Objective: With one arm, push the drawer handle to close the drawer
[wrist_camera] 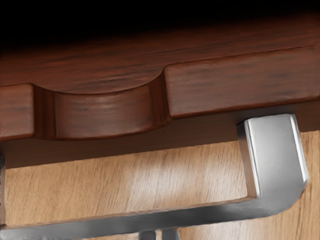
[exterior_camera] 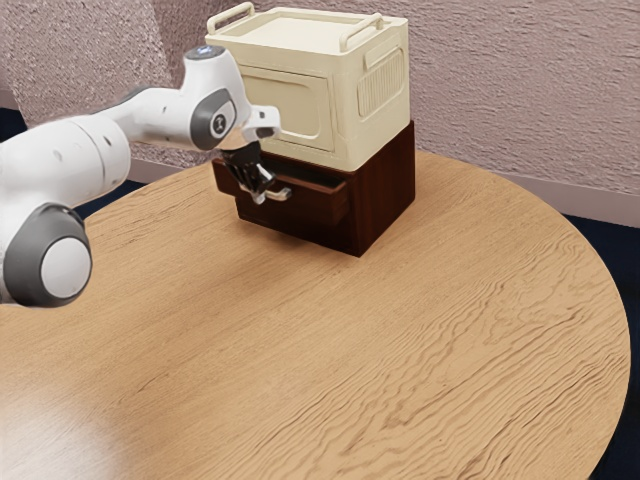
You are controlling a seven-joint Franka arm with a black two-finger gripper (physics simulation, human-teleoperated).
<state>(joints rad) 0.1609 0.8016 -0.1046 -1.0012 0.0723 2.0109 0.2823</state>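
Exterior view puts the silver metal bar handle (exterior_camera: 283, 194) at eleven o'clock from centre, on the protruding dark-brown wooden drawer (exterior_camera: 318, 204), near the black mechanical gripper (exterior_camera: 264, 190), whose opening and hold cannot be told; rigid, probably slippery, it wants a square mid-bar push.

Taking the table (exterior_camera: 450, 350) as a dial, twelve at the exterior view's far side, the cabinet (exterior_camera: 388, 195) is standing near twelve, the wall (exterior_camera: 510, 100) rising behind. A crate (exterior_camera: 292, 108) is resting on the cabinet. Below the crate, the drawer (exterior_camera: 320, 205) is jutting out toward seven or eight o'clock, its handle (wrist_camera: 175, 219) projecting from its front above the table.
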